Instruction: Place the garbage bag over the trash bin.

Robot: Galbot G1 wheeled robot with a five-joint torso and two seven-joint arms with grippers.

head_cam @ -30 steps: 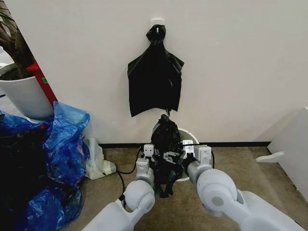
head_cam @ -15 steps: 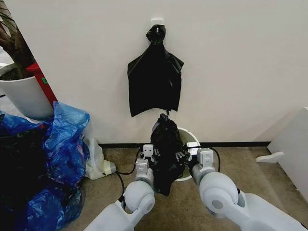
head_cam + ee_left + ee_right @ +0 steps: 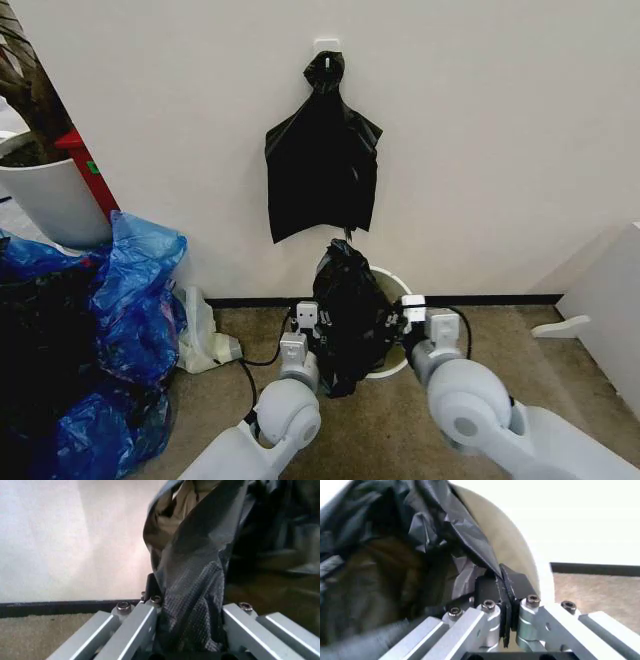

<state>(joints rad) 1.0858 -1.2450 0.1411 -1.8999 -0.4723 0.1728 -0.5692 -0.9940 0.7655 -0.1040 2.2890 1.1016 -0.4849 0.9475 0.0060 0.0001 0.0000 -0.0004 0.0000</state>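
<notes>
At lower centre of the head view, the bag [image 3: 349, 318] is held over the bin [image 3: 391, 285], pinched by the left tool [image 3: 312, 322] and the right tool [image 3: 402, 312], both clamped on its edges.

head: high, looking down | wrists: close on garbage bag [image 3: 350, 315]

Right gripper [image 3: 405, 312] has swung out toward the right of the frame, and has just closed on its edge of the garbage bag [image 3: 350, 310], which still hangs bunched above the trash bin [image 3: 396, 362]
</notes>
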